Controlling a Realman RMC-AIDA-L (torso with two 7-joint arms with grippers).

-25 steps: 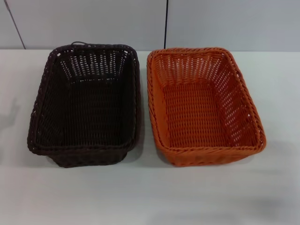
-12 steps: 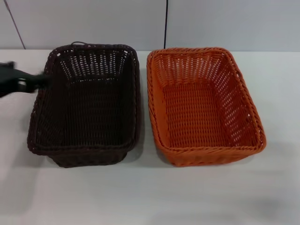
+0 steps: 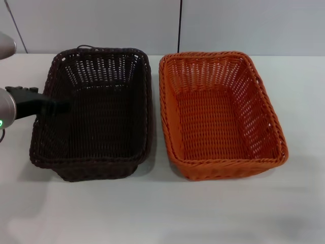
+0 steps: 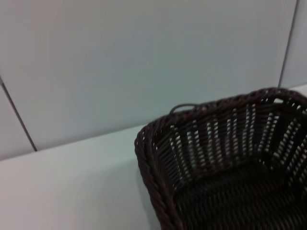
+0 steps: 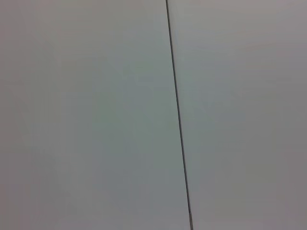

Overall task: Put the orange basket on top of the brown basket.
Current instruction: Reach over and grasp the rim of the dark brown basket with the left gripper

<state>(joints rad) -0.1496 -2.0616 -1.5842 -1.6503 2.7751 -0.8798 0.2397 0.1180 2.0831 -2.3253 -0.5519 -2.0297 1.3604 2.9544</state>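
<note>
The brown basket (image 3: 94, 112) stands on the white table (image 3: 152, 208), left of centre. The orange basket (image 3: 218, 114) stands right beside it, on the table, both empty and upright. My left gripper (image 3: 60, 106) comes in from the left edge of the head view, its dark tip over the brown basket's left rim. The left wrist view shows a corner of the brown basket (image 4: 225, 158) from close by. My right gripper is out of view; the right wrist view shows only wall.
A grey panelled wall (image 3: 177, 23) with a dark vertical seam stands behind the table. A thin dark cable (image 3: 85, 47) loops at the brown basket's far rim. Bare table lies in front of both baskets.
My left arm has come into the head view from the left and moved right and a little nearer, so its tip is over the brown basket's left rim. The baskets have not moved.
</note>
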